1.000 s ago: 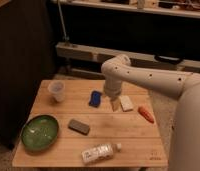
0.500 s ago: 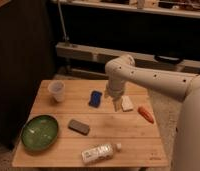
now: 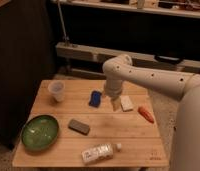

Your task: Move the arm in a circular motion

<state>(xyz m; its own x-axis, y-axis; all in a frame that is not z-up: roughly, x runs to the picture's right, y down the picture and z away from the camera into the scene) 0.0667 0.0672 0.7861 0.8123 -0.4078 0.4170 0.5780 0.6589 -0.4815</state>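
- Hovering low over the table, gripper points down btwn blue item & white block, touching neither
- How open it is: can't tell; nothing seen held
- White arm reaches in from right, elbow bent; judging from one pose, circle prob. underway, how much is left unclear

Reads as a robotics lab or workshop, not a home. White robot arm with its gripper hung just over a low wooden worktop. Behind the gripper, a pale rail and long dark shelving; well to its left, a tall dark cabinet; speckled floor to its right.
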